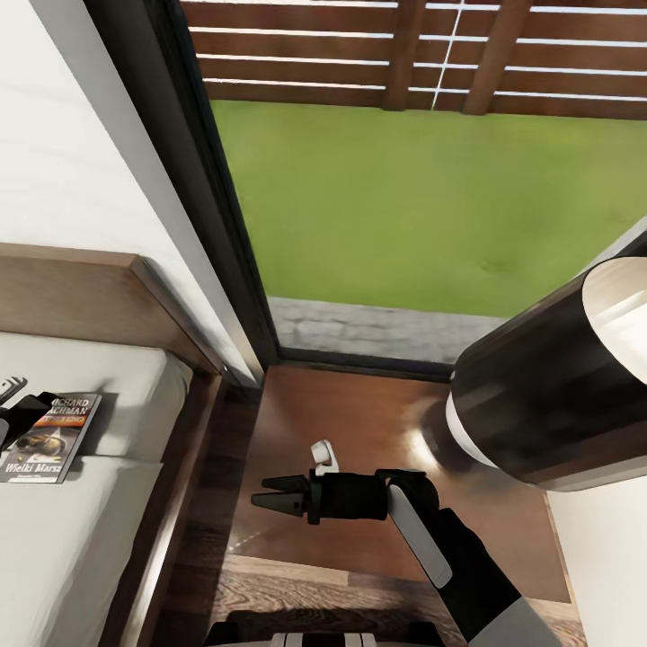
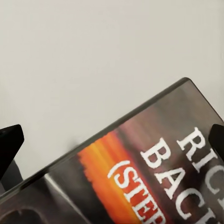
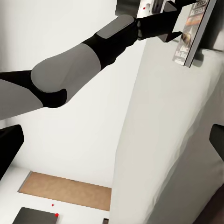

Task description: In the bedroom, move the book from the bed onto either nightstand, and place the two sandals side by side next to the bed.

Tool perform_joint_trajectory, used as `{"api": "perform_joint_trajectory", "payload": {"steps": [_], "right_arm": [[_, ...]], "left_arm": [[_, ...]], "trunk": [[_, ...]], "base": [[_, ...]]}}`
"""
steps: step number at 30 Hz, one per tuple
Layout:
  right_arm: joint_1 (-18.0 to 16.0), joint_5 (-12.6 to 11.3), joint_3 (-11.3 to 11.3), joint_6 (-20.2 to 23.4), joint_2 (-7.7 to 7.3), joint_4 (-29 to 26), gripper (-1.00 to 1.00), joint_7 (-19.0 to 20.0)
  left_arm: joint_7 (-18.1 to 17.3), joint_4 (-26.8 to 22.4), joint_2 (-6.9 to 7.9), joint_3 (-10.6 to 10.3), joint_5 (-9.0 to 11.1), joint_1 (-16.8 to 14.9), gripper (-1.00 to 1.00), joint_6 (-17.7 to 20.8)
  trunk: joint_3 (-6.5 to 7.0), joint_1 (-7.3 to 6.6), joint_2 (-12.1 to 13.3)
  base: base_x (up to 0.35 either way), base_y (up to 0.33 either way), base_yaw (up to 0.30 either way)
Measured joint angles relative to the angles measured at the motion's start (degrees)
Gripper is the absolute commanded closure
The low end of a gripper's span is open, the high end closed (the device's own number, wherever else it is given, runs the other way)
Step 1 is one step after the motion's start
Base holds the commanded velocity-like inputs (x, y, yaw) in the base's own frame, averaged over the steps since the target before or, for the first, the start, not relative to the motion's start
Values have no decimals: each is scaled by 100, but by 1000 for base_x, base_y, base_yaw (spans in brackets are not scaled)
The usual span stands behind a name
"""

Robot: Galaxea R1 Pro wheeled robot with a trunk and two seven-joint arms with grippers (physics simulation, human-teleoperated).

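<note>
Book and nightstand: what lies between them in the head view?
The pale mattress, then the bed's dark wooden side rail, separate the book from the nightstand.

You get bright, even daylight through the window; the lawn looks vivid. A soft glare patch sits on the glossy nightstand near its back edge. The book throws a faint shadow on the mattress, and its close-up lettering looks slightly blurred, perhaps from nearness.
</note>
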Motion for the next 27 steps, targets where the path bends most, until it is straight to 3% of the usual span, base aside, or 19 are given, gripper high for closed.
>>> {"api": "perform_joint_trajectory", "payload": {"steps": [27], "right_arm": [[0, 0, 0, 0, -1, 0, -100, 0]], "left_arm": [[-3, -11, -1, 3, -2, 0, -100, -2]], "trunk": [[0, 0, 0]], "base": [[-39, -31, 0]]}}
